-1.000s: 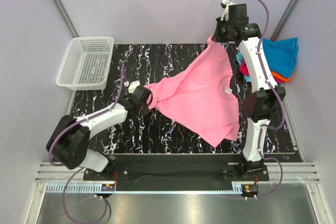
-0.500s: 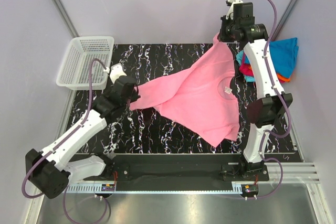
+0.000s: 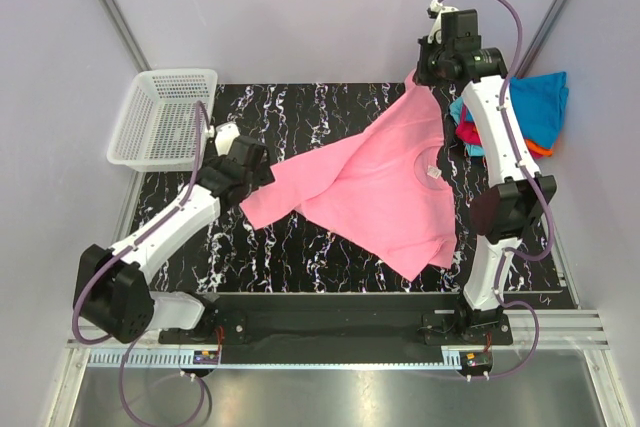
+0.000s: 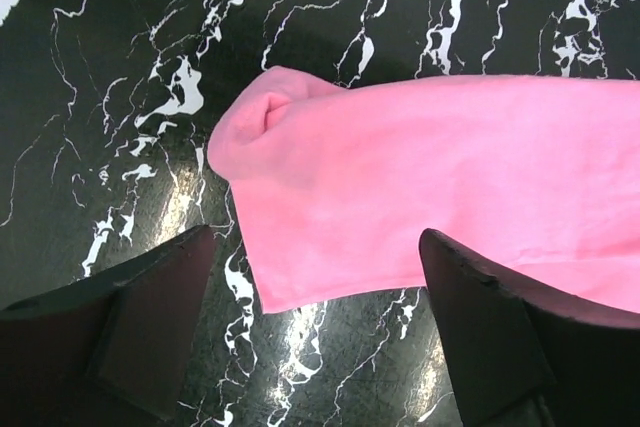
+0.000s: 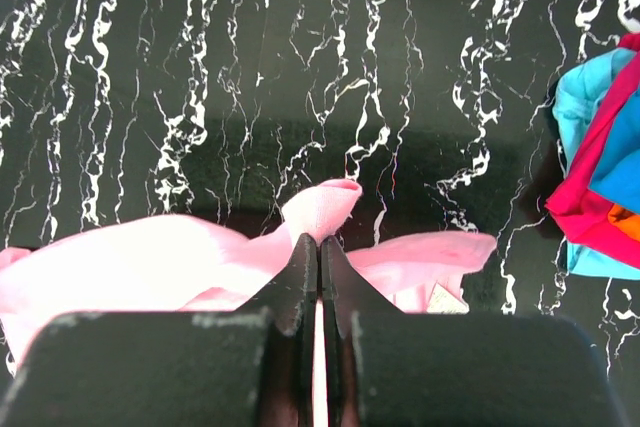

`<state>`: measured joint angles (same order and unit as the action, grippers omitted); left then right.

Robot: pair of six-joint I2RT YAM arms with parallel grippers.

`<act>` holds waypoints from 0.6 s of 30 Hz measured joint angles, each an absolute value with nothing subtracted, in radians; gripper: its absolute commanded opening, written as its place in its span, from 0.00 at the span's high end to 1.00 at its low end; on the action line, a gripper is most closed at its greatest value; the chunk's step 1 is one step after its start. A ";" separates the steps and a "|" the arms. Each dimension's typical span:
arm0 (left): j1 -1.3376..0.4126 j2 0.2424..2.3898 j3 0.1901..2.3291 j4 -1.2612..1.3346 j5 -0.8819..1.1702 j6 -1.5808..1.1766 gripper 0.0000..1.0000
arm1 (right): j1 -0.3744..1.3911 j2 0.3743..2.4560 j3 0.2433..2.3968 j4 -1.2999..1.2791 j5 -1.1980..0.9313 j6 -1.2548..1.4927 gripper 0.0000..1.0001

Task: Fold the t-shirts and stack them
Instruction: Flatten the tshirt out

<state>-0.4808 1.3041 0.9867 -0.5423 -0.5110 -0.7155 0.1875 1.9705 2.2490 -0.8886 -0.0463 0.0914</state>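
While my right gripper (image 5: 318,247) pinches the pink shirt (image 3: 380,187) at its far corner, my left gripper (image 4: 315,247), fingers spread, should drop squarely onto the loose end.

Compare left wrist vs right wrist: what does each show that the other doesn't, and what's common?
Left wrist only: the left gripper, jaws open, with the straight-edged free end of the pink t-shirt, one corner curled over, lying ahead of them. Right wrist only: the right gripper, jaws shut on a bunched fold of that shirt, plus the pile of teal, magenta and orange shirts at the right edge. Both: the pink t-shirt and the black marbled table.
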 measured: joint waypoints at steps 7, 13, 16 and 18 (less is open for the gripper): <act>-0.472 1.280 0.918 -0.542 -0.416 -0.758 0.63 | 0.187 1.971 2.196 -0.887 -0.050 0.093 1.00; -0.488 1.223 0.794 -0.549 -0.319 -0.789 0.52 | 0.188 1.971 2.138 -0.883 -0.056 0.095 1.00; -0.501 1.208 0.751 -0.552 -0.300 -0.812 0.47 | 0.188 1.971 2.121 -0.878 -0.066 0.099 1.00; -0.508 1.207 0.731 -0.551 -0.289 -0.820 0.45 | 0.188 1.971 2.110 -0.873 -0.072 0.102 1.00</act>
